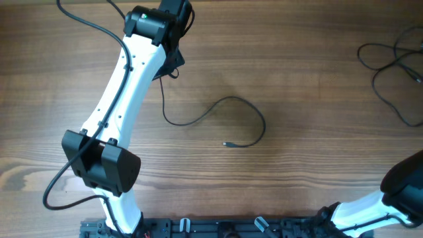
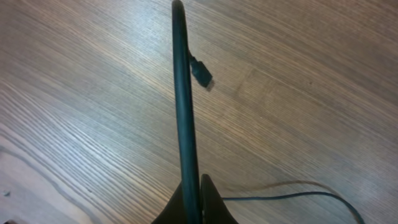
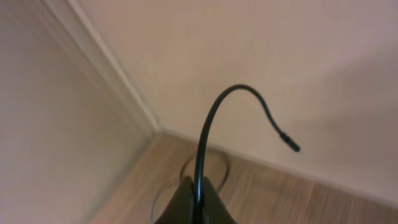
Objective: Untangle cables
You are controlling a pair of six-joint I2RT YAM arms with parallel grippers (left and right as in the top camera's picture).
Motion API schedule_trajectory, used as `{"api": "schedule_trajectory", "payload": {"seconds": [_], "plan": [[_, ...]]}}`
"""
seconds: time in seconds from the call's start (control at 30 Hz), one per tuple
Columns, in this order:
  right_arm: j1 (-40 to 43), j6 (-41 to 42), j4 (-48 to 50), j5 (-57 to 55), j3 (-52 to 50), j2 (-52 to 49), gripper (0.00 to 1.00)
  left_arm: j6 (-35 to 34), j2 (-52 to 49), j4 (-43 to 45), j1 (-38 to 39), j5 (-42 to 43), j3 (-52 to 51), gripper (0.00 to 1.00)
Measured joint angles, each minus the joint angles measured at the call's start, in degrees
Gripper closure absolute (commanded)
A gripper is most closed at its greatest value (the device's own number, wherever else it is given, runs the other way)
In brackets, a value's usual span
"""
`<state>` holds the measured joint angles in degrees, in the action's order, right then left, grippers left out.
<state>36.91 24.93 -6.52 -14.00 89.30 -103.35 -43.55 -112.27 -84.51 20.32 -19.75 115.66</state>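
Left wrist — cable (image 2: 183,99) in end effector (image 2: 196,193)

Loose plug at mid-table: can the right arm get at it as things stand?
Probably not yet. Bare table surrounds the plug, but the right gripper has its jaws shut on another cable and faces the wall; it must release first.

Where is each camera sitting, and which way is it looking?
Overhead: fixed above the table, looking straight down; shows the left arm and part of the right arm.
Left wrist: on the left arm, looking down at the table; its left pincer is shut on a loose cable.
Right wrist: on the right arm, tilted up toward a wall; its right pincer is shut on another cable.
Shared: overhead and left wrist both show the loose cable and the table.
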Motion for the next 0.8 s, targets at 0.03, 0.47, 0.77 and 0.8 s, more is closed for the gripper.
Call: {"api": "schedule_trajectory", "payload": {"seconds": [0.03, 0.47, 0.77, 0.8], "plan": [[0.0, 2.5, -1.8, 1.4, 0.0, -0.7, 0.96, 0.0, 0.0, 0.4, 0.0, 0.3, 0.0, 0.96], [-1.1, 56.3, -25.5, 26.4, -0.1, -1.8, 0.96, 0.0, 0.0, 1.2, 0.0, 2.1, 0.0, 0.96], [-1.1, 53.7, -27.0, 22.5, -0.2, -11.4, 0.03, 0.0, 0.0, 1.1, 0.0, 2.1, 0.0, 0.96], [-1.1, 52.3, -26.5, 22.6, -0.4, -12.2, 0.03, 0.0, 0.0, 0.9, 0.0, 2.1, 0.0, 0.96]]}}
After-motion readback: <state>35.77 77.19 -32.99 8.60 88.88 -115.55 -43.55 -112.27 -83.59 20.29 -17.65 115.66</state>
